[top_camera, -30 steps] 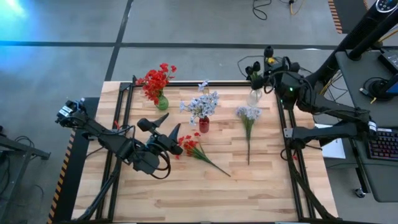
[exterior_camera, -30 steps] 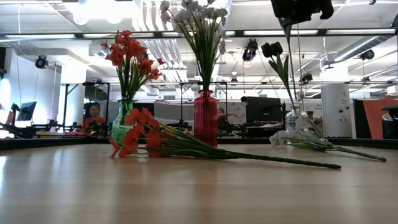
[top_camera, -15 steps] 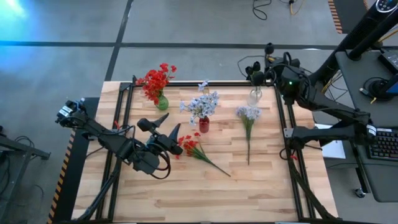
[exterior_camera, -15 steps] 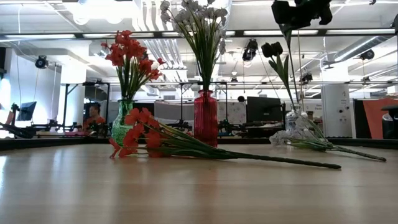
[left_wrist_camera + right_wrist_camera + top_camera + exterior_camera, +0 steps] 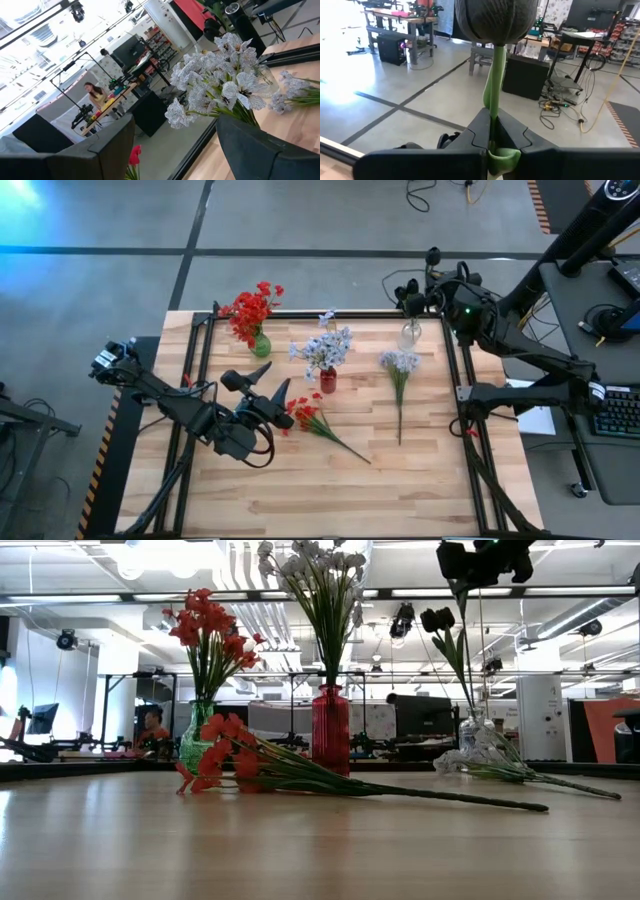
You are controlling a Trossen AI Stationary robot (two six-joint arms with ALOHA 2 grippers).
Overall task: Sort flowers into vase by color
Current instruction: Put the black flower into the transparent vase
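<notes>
Dark-budded flower clamped in right tool above clear vase; left tool agape, empty.

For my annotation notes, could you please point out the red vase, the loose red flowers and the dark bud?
red vase [image 5: 331, 730], low view, its body.
loose red flowers [image 5: 303, 412], high view, the blooms.
dark bud [image 5: 496, 20], right wrist view, the head.
</notes>
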